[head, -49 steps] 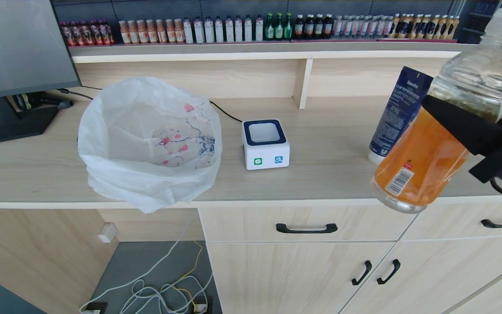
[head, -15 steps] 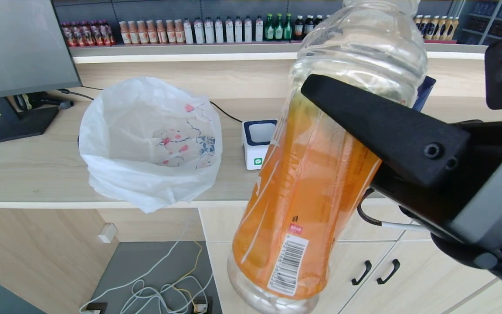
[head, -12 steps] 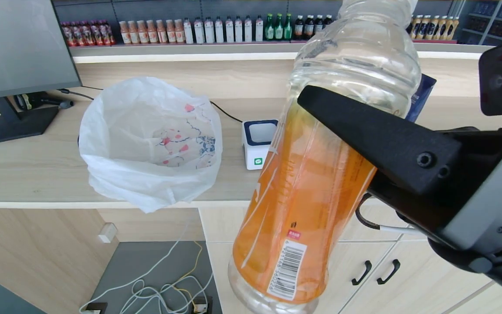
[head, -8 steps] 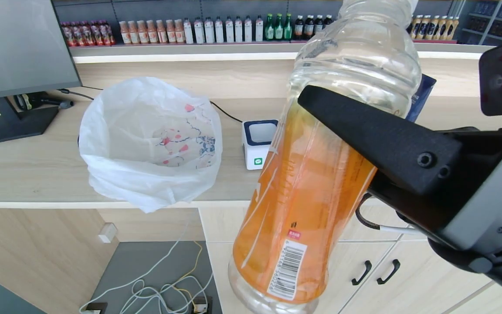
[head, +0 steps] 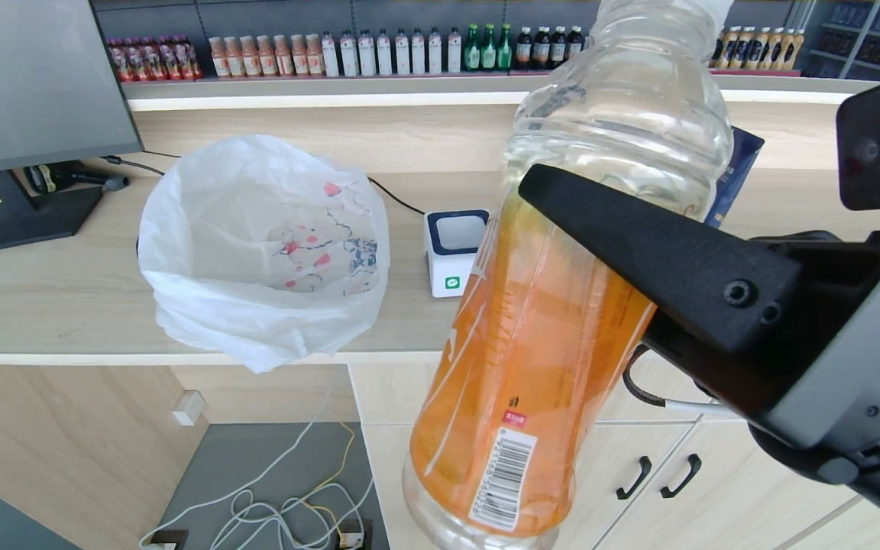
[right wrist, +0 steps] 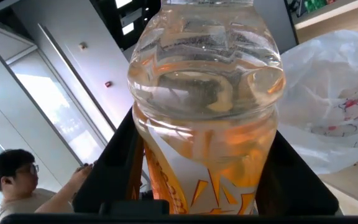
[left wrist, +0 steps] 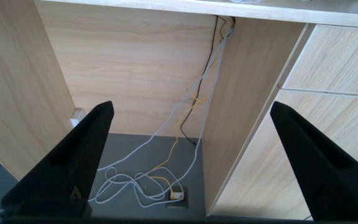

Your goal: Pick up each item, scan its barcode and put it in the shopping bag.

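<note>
My right gripper (head: pixel 570 229) is clamped on the clear plastic bottle of orange drink (head: pixel 532 344), held aloft and tilted, base toward me. Its barcode label (head: pixel 503 477) faces me, away from the white box scanner (head: pixel 455 252) beyond it to the left on the counter.

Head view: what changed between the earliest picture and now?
The right gripper, shut on the orange drink bottle, carried it leftward from the right side and closer to the camera, where it now partly hides the scanner. The shopping bag and scanner stayed put.
</note>
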`<state>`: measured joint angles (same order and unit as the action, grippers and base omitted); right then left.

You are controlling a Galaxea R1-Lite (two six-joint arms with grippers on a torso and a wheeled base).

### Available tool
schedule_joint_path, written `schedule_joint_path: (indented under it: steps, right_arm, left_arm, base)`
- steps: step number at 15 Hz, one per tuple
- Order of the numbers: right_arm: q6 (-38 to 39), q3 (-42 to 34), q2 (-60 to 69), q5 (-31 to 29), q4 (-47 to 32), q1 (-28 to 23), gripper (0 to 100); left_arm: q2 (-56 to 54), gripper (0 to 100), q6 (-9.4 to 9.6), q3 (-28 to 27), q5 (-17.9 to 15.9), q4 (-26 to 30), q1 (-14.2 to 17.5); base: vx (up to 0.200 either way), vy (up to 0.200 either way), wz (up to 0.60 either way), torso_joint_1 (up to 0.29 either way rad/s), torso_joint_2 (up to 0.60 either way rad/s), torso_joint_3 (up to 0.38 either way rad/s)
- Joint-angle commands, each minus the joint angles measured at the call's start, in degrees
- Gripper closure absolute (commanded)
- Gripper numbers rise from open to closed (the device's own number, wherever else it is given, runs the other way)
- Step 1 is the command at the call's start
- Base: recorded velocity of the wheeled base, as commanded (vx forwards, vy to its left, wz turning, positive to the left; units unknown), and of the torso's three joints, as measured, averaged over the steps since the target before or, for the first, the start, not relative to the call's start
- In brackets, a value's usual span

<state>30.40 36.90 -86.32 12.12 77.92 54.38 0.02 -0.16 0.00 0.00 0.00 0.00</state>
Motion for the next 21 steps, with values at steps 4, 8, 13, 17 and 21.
schedule_joint_path:
  steps: [4,8,13,17,21]
  right_arm:
    - [-8.0,-0.3,-0.1,-0.4,-0.4,-1.5,100]
    - [-16.3,-0.8,0.8,-2.7,-0.6,-5.5,100]
    - [-22.7,-0.3,1.3,-12.6,-0.5,-8.4,100]
    - [-26.9,-0.1,1.2,-12.6,-0.1,-15.1,100]
    - [-29.5,-1.1,1.2,-17.3,1.8,-15.3,100]
  left_arm:
    - [0.0,0,-0.02,0.0,0.0,0.0,0.0]
    - [0.0,0,-0.02,0.0,0.0,0.0,0.0]
    - [0.0,0,-0.02,0.0,0.0,0.0,-0.1]
    - [0.0,0,-0.02,0.0,0.0,0.0,-0.1]
    - [0.0,0,-0.02,0.0,0.0,0.0,-0.1]
  base:
    - [0.000,0.000,0.00,0.000,0.00,0.000]
    - [0.000,0.000,0.00,0.000,0.00,0.000]
    - [0.000,0.000,0.00,0.000,0.00,0.000]
    - [0.000,0.000,0.00,0.000,0.00,0.000]
    - [0.000,0.000,0.00,0.000,0.00,0.000]
